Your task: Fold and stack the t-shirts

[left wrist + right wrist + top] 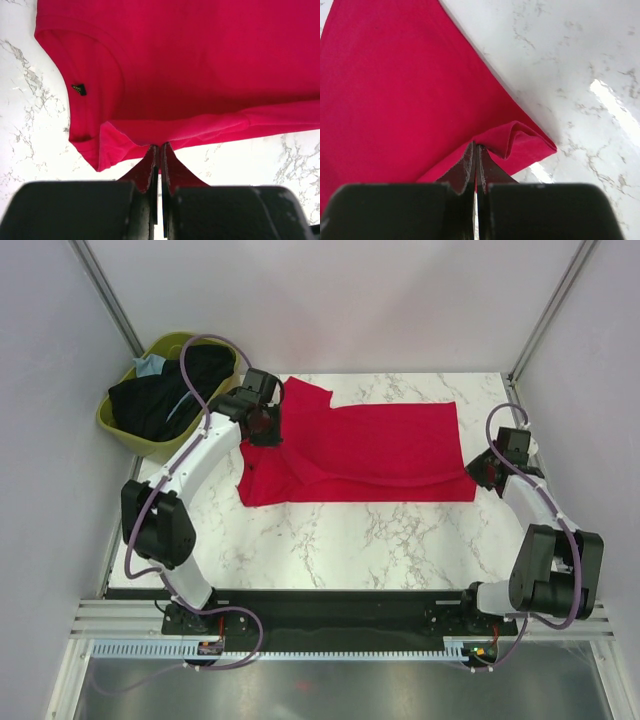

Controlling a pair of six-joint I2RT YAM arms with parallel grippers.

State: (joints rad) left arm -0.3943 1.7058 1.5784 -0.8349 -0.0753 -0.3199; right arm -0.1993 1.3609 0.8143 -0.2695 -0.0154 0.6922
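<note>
The left pincer (159, 148) and right pincer (476, 146) each pinch the red t-shirt (380, 440) at its edge; advise carrying both evenly, fold line straight.

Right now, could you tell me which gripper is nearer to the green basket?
Left. The left gripper pinches the red t-shirt close to the basket; the right gripper holds the shirt's opposite edge, far across the table.
</note>
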